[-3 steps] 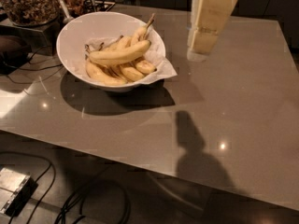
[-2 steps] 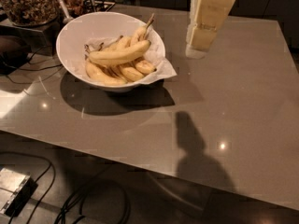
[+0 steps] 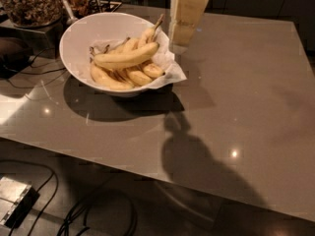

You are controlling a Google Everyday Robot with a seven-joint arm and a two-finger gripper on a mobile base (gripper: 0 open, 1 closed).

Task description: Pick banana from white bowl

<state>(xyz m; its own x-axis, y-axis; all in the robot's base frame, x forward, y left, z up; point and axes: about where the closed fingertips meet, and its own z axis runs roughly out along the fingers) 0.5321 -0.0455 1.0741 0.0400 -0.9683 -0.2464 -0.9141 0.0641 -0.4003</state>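
Observation:
The white bowl (image 3: 74,33) stands on the left part of the grey table (image 3: 246,82), lined with white paper (image 3: 173,72). Several bananas lie in it. The banana (image 3: 125,59), long, smooth and pale yellow, lies across the top of the pile. Shorter bananas (image 3: 112,80) lie under and in front of it. My cream-coloured gripper (image 3: 179,43) hangs down from the top edge, just beyond the bowl's right rim and apart from the bananas. It holds nothing that I can see.
A dark glass jar of granola (image 3: 29,4) stands at the back left behind the bowl, with utensils (image 3: 66,6) beside it. Cables (image 3: 98,210) and a small box (image 3: 12,198) lie on the floor below the table's front edge. The arm's shadow (image 3: 197,166) falls on the table.
My gripper has moved left, from well to the right of the bowl to just beside its right rim. The bowl and bananas have not moved.

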